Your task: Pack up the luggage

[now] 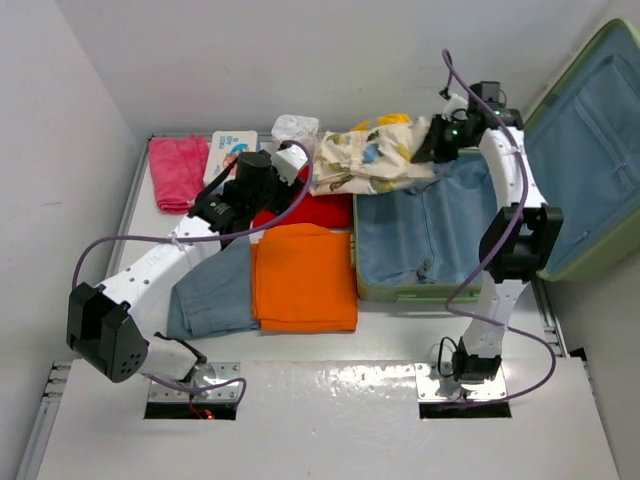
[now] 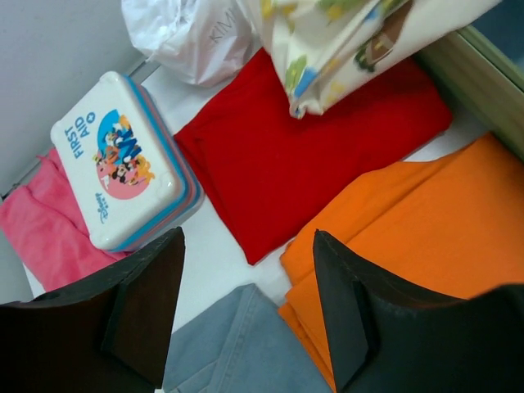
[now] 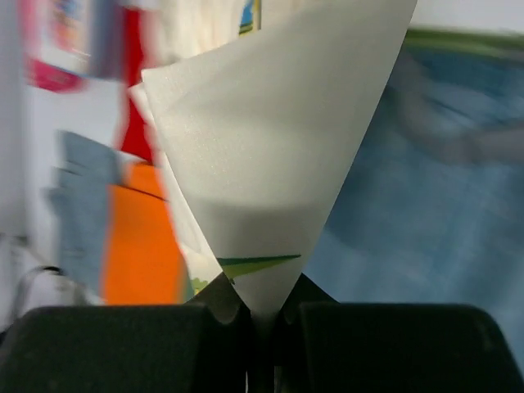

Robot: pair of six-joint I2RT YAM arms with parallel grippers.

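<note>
Clothes lie on the table nearest the arms: a blue-grey cloth and, touching its right side, a folded orange cloth. Just to the right of the orange one sits the luggage. It lies open with its blue inside facing up, and its lid leans back on the far right. Behind the orange cloth is a red cloth. The left gripper hangs over these clothes with its fingers apart and nothing between them. Farther back are a pink towel, a first aid box touching it, and a white plastic bag. The right gripper is pinched tight on a corner of a cream picture cloth, which hangs over the far edge of the luggage and the red cloth
</note>
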